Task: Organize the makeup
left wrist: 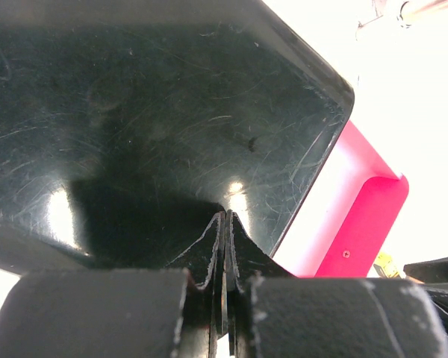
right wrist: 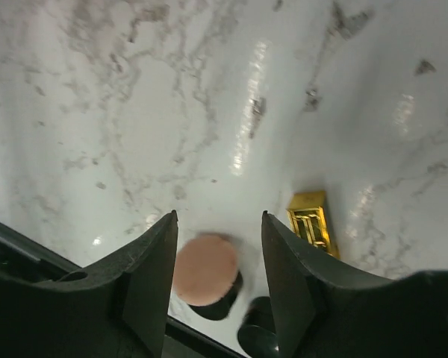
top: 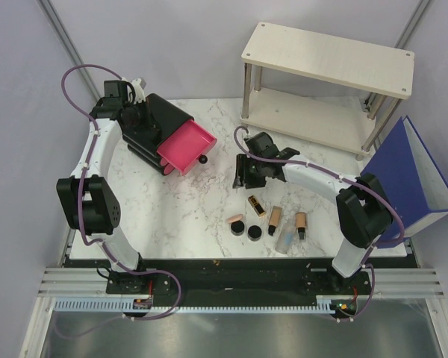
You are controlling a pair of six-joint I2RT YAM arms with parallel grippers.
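Note:
The makeup lies in a loose group on the marble table: a peach compact [top: 235, 220], two black compacts [top: 254, 231], a gold-and-black lipstick [top: 256, 205], two peach tubes with black caps [top: 275, 218] [top: 301, 222] and a clear bluish tube [top: 287, 239]. My right gripper [top: 245, 177] is open and empty, hovering just behind the group. In its wrist view the right gripper [right wrist: 219, 224] frames the peach compact [right wrist: 205, 268], with the lipstick [right wrist: 310, 224] to the right. My left gripper [left wrist: 225, 216] is shut and empty over the black box [left wrist: 149, 112].
The black box [top: 160, 119] stands at the back left with a pink drawer [top: 187, 145] pulled open toward the middle. A wooden two-tier shelf [top: 328, 60] stands at the back right. A blue binder [top: 414, 175] stands at the right edge.

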